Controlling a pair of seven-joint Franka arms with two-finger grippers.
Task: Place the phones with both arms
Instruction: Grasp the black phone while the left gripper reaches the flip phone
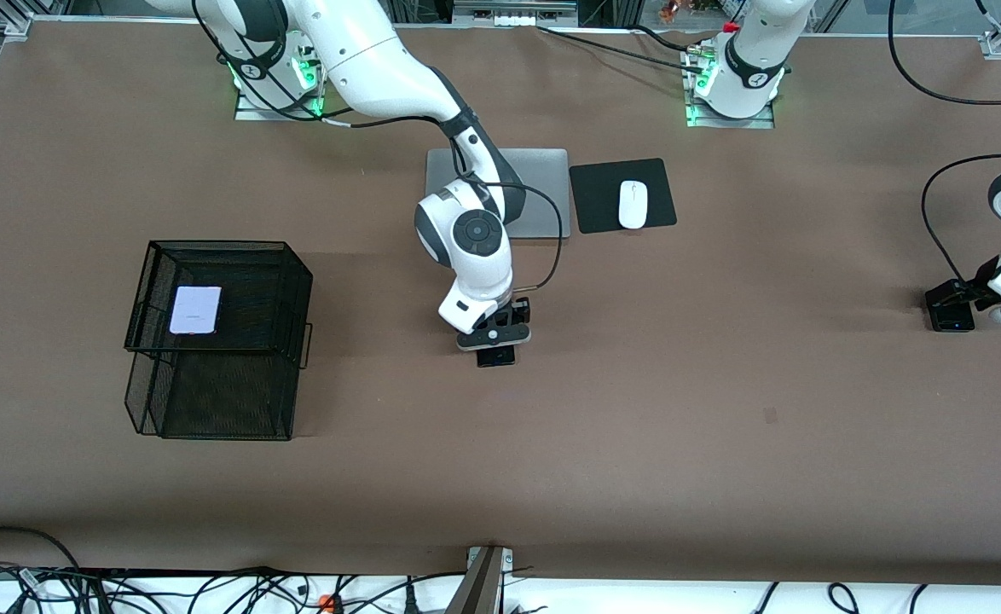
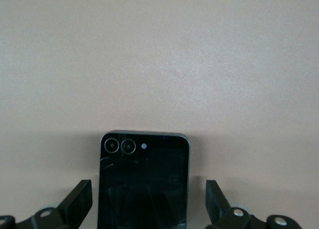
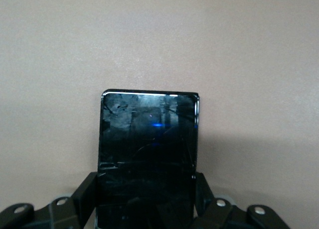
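On the brown bench, mid-span, the right gripper (image 1: 494,341) is down at the surface, fingers (image 3: 85,191) clamped on the sides of a long slim black phone (image 1: 495,355) with a cracked glossy face. Toward the right arm's end stands a black wire-mesh basket (image 1: 217,341), a small pale lavender phone (image 1: 195,309) lying on its upper tier. At the left arm's end the left gripper (image 1: 951,311) sits low, fingers (image 2: 76,201) spread either side of a small squarish black phone (image 2: 144,181), not touching. Farther off lie a grey laptop (image 1: 543,192) and a white mouse (image 1: 633,205) on a black pad (image 1: 622,195).
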